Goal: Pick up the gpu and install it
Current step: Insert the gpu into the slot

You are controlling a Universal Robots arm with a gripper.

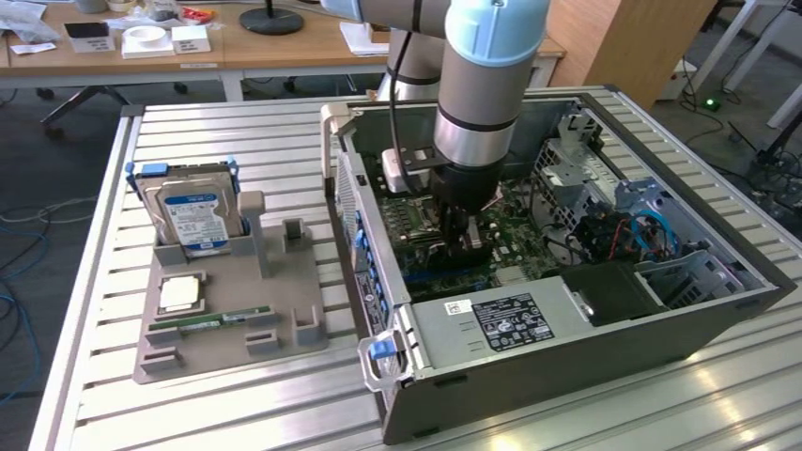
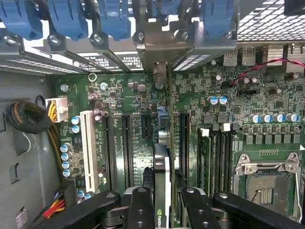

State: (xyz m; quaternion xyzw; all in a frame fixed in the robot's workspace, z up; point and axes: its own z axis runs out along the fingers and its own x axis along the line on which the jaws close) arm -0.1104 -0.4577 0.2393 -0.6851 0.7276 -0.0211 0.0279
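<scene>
Your gripper point(image 2: 162, 210) is clenched on the gpu point(image 2: 162, 171), holding the dark card edge-on and upright inside the open computer case point(image 1: 701, 324). Seen from the wrist, the card stands above the motherboard point(image 2: 143, 90), lined up along the row of black expansion slots point(image 2: 127, 143), with its metal bracket point(image 2: 160, 71) reaching toward the case's rear wall where the blue slot clips point(image 2: 114, 19) sit. A white slot point(image 2: 88, 148) lies beside those black ones, and the empty processor socket point(image 2: 267, 191) is on the card's other side. Outside the case, at the exterior view's left, a grey parts holder point(image 1: 225, 329) on the slatted table point(image 1: 251, 141) carries a hard drive point(image 1: 191, 221), a processor chip point(image 1: 182, 293) and a memory stick point(image 1: 223, 321).
</scene>
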